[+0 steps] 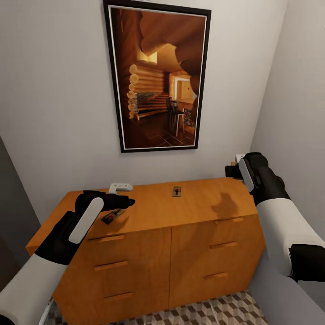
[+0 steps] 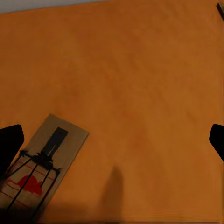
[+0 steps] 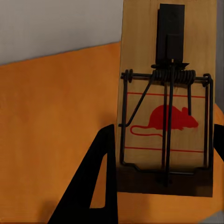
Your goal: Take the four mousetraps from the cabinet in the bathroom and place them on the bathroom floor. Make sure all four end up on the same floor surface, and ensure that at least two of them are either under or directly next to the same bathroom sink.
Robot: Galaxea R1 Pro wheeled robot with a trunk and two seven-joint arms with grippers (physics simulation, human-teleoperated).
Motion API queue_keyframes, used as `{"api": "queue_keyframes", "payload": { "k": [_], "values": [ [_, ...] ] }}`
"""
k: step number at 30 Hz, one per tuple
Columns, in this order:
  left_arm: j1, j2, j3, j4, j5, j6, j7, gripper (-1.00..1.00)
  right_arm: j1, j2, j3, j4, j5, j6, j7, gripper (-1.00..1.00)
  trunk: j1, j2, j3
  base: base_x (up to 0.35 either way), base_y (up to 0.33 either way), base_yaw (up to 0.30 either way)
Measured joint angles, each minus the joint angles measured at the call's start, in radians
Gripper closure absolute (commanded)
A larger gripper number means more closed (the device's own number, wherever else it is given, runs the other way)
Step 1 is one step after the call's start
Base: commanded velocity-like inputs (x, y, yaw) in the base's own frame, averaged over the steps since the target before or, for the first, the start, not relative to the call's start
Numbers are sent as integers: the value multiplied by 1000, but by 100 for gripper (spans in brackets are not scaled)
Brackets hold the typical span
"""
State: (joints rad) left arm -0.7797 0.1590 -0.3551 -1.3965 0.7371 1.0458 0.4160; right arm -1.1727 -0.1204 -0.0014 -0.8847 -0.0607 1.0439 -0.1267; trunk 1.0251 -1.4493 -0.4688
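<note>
left tool [image 1: 121, 201] hovers over the top of the low orange-brown wooden cabinet [image 1: 189, 234], fingers wide apart, holding nothing. its target, a small flat tan wood mousetrap with dark wire [image 2: 39, 165], lies flat just under it near the front edge. advice: drop straight down, centre the board between the fingers, pinch the long edges, stay off the spring bar.

right tool [image 1: 234, 170] is raised over the cabinet's far right corner, clamped on a second mousetrap [image 3: 168, 98]. a third mousetrap [image 1: 176, 192] lies mid-top.
</note>
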Motion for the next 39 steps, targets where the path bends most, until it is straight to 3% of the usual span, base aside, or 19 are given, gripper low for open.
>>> {"api": "queue_keyframes", "payload": {
  "k": [7,12,20,25,30,39],
  "values": [
    [0,13,0,1,-1,0,1,-100,0,0,0,0,0,0,0,100,0,0,0,-16,0,0],
    [0,44,0,1,-3,0,1,-100,0,0,0,0,-1,0,0,100,0,0,0,-3,0,0],
    [0,130,-35,-1,-3,0,-13,-100,0,1,0,2,-1,0,0,100,0,0,0,0,0,0],
    [0,175,-72,-3,-4,0,-67,-100,0,0,0,3,-1,0,0,100,0,0,0,0,0,0],
    [0,192,-81,-19,-5,0,-107,-100,0,0,0,4,-2,0,1,100,0,0,0,0,0,0],
    [0,211,-84,-29,-16,0,-122,-100,0,0,0,55,-1,0,1,100,0,0,0,0,0,0]
  ]
}}
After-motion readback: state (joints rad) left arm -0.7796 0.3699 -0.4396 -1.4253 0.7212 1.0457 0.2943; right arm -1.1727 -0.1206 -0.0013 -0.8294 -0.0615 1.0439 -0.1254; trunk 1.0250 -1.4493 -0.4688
